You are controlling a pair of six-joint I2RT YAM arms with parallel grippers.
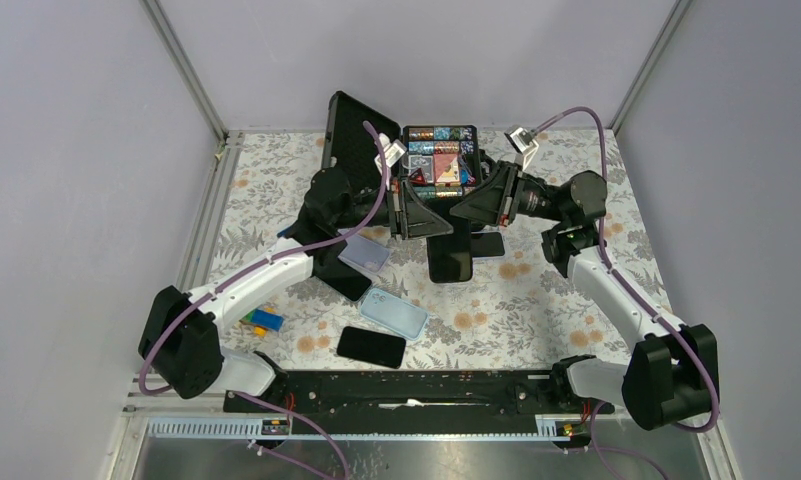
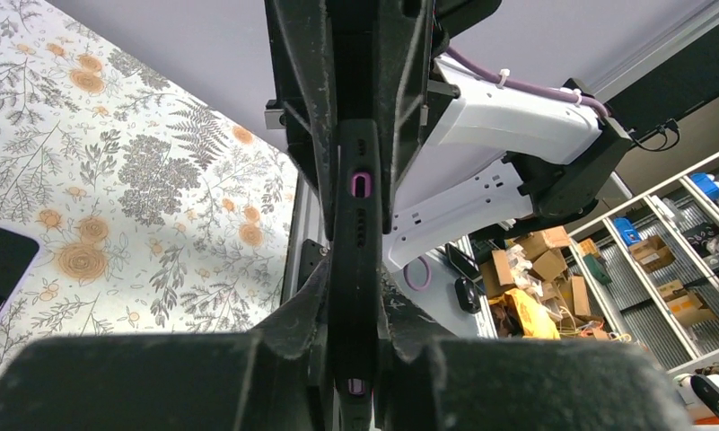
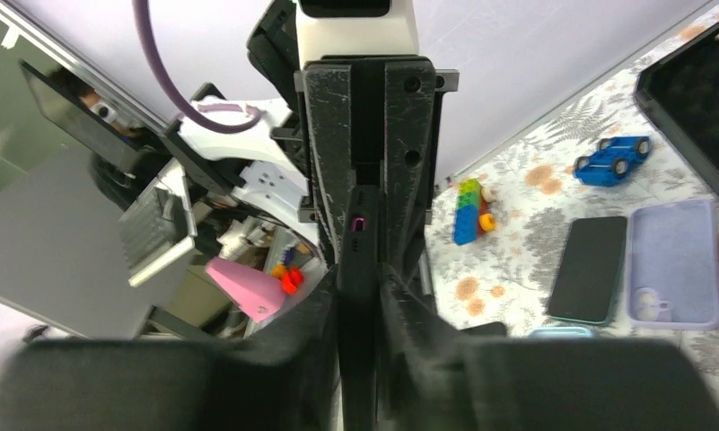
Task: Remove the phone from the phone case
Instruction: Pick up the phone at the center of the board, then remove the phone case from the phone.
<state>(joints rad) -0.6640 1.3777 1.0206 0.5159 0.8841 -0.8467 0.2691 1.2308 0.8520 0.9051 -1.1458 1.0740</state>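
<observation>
Because both grippers are at one thin slab in mid-air, the top view suggests the main risk: the phone [image 1: 449,258], hanging above the table [image 1: 536,300] between left gripper [image 1: 409,210] and right gripper [image 1: 481,200], could drop if the left lets go to regrip. Behind them an open box [image 1: 441,155] holds small colourful pieces in compartments, too small to name. From the left wrist, the left jaws are nearly closed on the dark case [image 2: 355,260], seen edge-on with a purple-rimmed port showing; pulling there may drag case and phone together rather than part them. From the right wrist, the right jaws are opening at the opposite edge, so a twist could slip it out.
</observation>
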